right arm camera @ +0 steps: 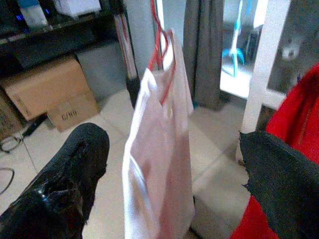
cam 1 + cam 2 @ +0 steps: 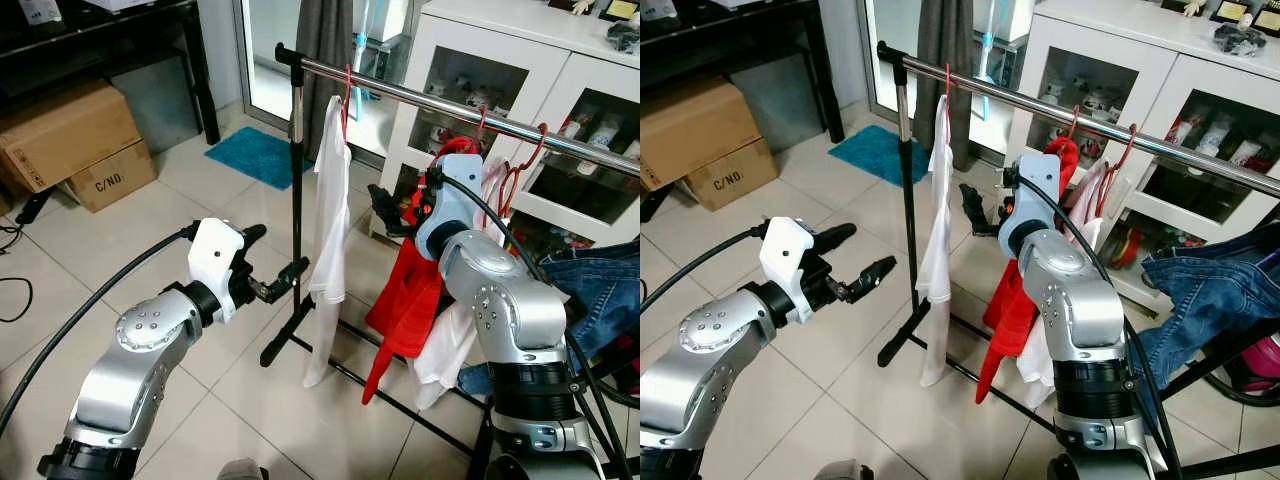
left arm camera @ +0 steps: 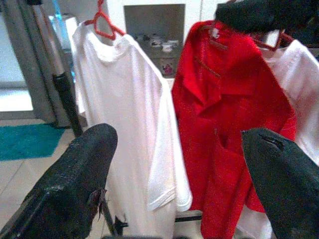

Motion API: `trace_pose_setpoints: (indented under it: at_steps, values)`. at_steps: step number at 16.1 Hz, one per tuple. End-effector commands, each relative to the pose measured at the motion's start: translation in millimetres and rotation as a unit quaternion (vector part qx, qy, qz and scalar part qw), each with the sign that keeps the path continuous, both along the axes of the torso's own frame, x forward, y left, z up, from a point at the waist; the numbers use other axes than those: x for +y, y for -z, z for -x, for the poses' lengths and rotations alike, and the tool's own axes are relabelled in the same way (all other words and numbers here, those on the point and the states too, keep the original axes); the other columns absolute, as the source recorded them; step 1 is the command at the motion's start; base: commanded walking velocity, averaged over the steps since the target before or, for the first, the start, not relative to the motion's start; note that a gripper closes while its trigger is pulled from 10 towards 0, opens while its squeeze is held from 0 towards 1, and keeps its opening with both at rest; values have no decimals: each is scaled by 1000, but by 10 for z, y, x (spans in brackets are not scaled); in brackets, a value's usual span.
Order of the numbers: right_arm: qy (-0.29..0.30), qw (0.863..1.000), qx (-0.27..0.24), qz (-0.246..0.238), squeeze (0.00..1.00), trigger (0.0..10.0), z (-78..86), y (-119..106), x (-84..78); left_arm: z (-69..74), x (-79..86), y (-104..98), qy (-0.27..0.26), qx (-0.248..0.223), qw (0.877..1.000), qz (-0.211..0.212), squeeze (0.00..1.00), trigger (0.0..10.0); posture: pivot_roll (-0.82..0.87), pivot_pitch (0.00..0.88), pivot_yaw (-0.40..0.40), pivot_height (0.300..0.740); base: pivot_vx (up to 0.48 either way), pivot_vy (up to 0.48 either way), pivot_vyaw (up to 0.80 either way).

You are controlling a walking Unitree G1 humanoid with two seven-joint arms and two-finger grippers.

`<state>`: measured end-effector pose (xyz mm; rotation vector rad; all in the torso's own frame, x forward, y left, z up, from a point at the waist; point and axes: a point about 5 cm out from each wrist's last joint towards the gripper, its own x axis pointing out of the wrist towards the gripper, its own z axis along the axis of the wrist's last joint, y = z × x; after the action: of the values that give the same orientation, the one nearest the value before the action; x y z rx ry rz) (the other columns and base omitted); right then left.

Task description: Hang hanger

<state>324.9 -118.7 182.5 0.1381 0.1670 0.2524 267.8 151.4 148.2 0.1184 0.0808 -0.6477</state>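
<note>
While both end effectors gape empty, left end effector and right end effector flank the white shirt hanging on the rail.

Rail runs between a black post at its left end and the right edge of view. Hanging on it: white shirt on a red hanger near the left end, then red shirt and another white garment further right, bunched together. Tile floor carries the foot bar, teal mat, cardboard boxes.
</note>
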Motion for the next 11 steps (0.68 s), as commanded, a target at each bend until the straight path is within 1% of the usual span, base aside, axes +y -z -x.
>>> trace_pose_setpoints:
  at_steps: [1,4,5,6,7,8,11]
  values:
    - [0,1000,-24,-4,1000,10000,17,-64,7,-42,21,-53,-9,-12,1000,-1,0,10000,32,0,-24,740,0,0,0]
    - [-13,999,-43,-14,1000,10000,28,-107,45,-52,31,-104,-12,-22,999,22,0,10000,32,0,-25,740,0,0,0]
    - [-20,999,-44,-16,1000,10000,37,-102,66,-57,34,-113,-13,-25,999,22,0,10000,32,0,-25,740,0,0,-650]
    - [-28,999,-43,-17,1000,10000,47,-89,92,-59,35,-114,-13,-25,999,22,0,10000,32,0,-25,740,277,0,-800]
    - [-41,998,-44,-16,867,10000,67,-68,133,-55,38,-112,-13,-25,999,22,0,10000,35,0,-27,740,292,0,0]
    - [-43,998,-45,-16,0,10000,81,-62,151,-49,45,-110,-13,-25,999,22,0,10000,36,0,-28,740,300,0,0]
    - [-54,997,-51,-26,0,10000,126,-52,190,-40,57,-109,-11,-23,999,23,0,10000,38,0,-28,740,340,0,0]
